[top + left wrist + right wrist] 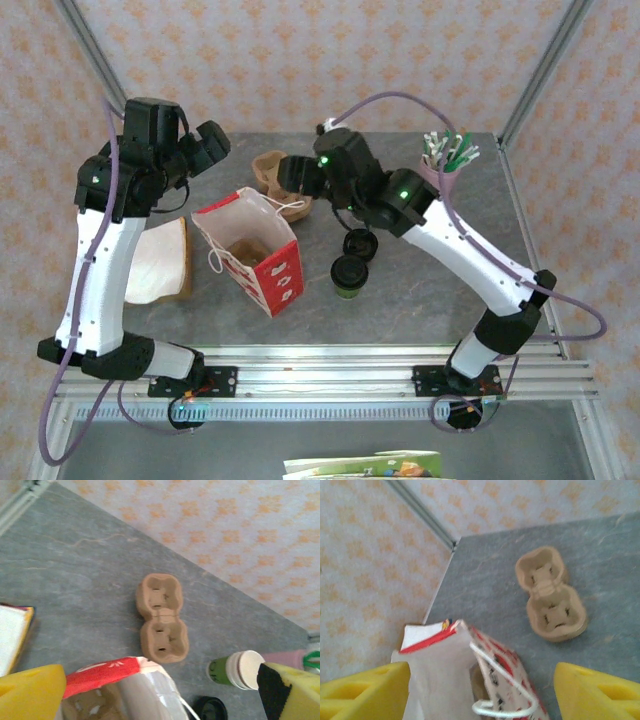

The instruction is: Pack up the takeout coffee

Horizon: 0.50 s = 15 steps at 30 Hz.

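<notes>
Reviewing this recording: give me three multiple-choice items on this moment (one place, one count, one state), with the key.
1. Where is the lidded coffee cup, given the paper bag and the cardboard cup carrier?
A. inside the bag
B. on the table, right of the bag
C. in the carrier

2. How many wells has the carrier?
A. two
B. four
C. six

3. How is the right claw?
A. shut on the cup
B. open, gripping nothing
C. shut on the bag's handle

Key:
1 B, the cup stands upright on the bare table beside the bag.
2 A, both wrist views show two joined wells.
3 B, it gapes wide above the bag's mouth.
</notes>
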Tool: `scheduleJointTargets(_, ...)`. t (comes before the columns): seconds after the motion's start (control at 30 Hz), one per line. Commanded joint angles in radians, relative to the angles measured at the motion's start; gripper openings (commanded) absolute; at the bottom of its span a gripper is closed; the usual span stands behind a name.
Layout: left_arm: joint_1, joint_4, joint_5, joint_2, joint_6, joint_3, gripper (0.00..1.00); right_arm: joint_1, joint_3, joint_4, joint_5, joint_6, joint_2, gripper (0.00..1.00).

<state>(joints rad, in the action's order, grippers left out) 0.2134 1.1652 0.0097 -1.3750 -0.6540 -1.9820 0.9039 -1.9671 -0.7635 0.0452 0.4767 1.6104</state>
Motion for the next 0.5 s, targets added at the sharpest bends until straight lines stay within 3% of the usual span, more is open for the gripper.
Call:
scheduleJointTargets(0.0,-0.003,-0.166,0.087,0.048,0.02,0.051,0.99,-0.079,-0.027,-0.036,0.0,-0.056,-0.046,0.75)
scheduleJointTargets(0.07,0.015,-0.135,0.067,0.028,0.016,0.037,0.99,-0.117,-0.037,-0.068,-0.007,-0.068,-0.049,0.75)
scheduleJointTargets(0.23,0.109,0.104,-0.138,-0.044,-0.029,-0.057,0.99,-0.134,-0.041,-0.142,-0.084,-0.171,-0.027,0.75)
scheduleJointTargets(0.33,0.112,0.144,-0.221,-0.003,-0.123,0.002,0.99,-0.109,-0.082,-0.192,-0.152,-0.242,0.024,0.75)
scheduleJointTargets(0.47,0.11,0.067,-0.247,0.146,-0.26,0.174,0.96,-0.012,-0.282,-0.323,-0.123,-0.344,0.168,0.75)
